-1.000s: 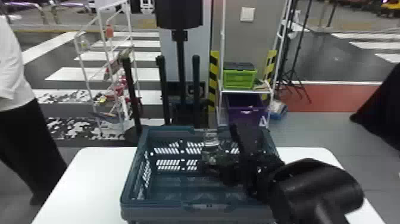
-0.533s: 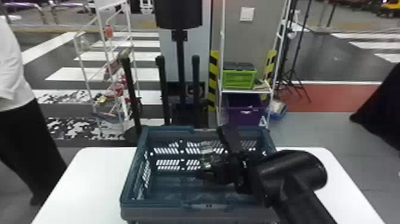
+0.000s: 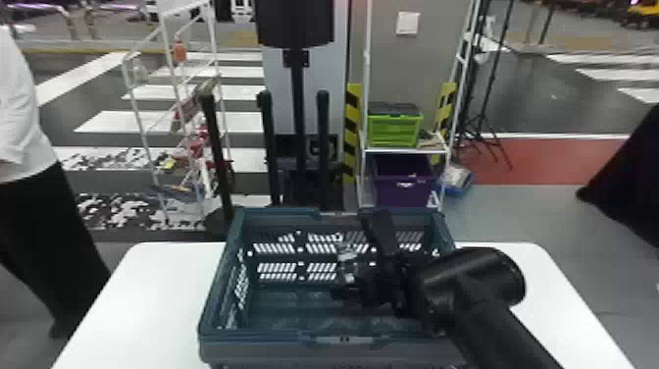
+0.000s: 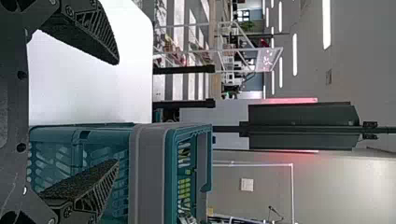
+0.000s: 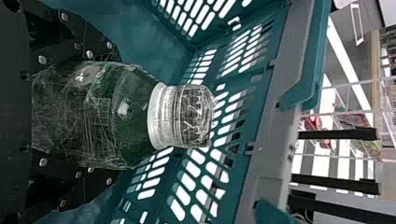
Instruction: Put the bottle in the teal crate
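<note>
1. My right gripper (image 5: 112,112) is clamping its two black fingers on both sides of the green, clear-wrapped bottle (image 5: 130,112).
2. The bottle is pointing its neck upward inside the teal crate (image 3: 260,336); I cannot tell whether it is touching bottom.
3. I should be lowering it straight, settling it fully before parting my fingers evenly, then rising without brushing it over.
4. Near the white table (image 3: 137,314), my left gripper (image 4: 116,112) is holding its fingers apart, empty.
</note>
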